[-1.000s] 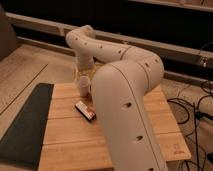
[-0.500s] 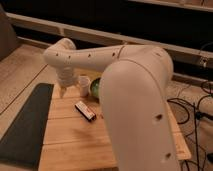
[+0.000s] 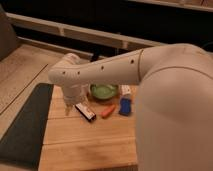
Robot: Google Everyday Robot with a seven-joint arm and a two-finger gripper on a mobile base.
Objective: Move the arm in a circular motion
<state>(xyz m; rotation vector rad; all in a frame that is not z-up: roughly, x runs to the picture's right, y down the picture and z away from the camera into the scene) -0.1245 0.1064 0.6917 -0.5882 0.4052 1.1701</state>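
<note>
The arm (image 3: 115, 70) is very large, glossy and cream-white. Its thick elbow fills the right side of the camera view, and a long segment with small dark screw holes reaches left to a bulbous joint (image 3: 69, 74). The gripper (image 3: 76, 107) hangs down from that joint over the left part of the wooden table (image 3: 90, 145). It is just left of a black and white bar (image 3: 85, 112). Its two pale fingers (image 3: 67, 108) stand apart and hold nothing.
On the table to the right of the gripper are a green bowl (image 3: 103, 91), an orange item (image 3: 107, 111), a blue object (image 3: 125, 106) and a small white item (image 3: 126, 90). A dark mat (image 3: 25, 125) lies left of the table. A rail and a dark wall (image 3: 100, 35) run behind.
The wrist and gripper have swung left and forward over the table, from above the bowl area to the table's left part. The elbow now fills more of the view.
</note>
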